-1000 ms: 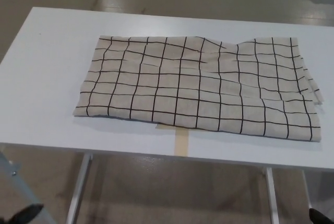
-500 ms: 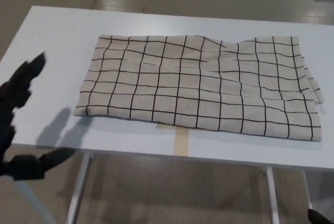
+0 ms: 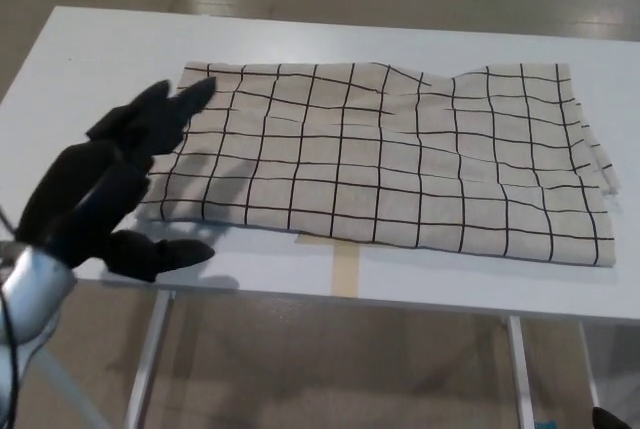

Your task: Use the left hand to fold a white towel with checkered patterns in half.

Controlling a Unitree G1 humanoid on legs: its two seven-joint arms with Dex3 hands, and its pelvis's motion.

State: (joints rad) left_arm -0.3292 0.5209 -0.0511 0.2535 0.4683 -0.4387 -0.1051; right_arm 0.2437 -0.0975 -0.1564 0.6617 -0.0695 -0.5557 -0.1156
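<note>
A white surface [image 3: 90, 59] is standing on a tan floor [image 3: 330, 369]. At its left, the left hand [image 3: 110, 194] is hovering with fingers [image 3: 170, 109] spread, holding nothing, by the towel's left edge. The checked towel [image 3: 390, 154] is lying flat across the middle, covering part of a tape strip [image 3: 346, 267].

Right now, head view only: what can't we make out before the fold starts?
- Right hand: out of the head view but for a dark fingertip at the bottom right corner.
- Left hand: open, but whether its fingertips touch the towel or hover above it cannot be told from this angle.
- Towel's near-left corner: covered by the left hand.
- Tape strip: its far end runs under the towel.
- Table: right end cut off by the picture edge.
</note>
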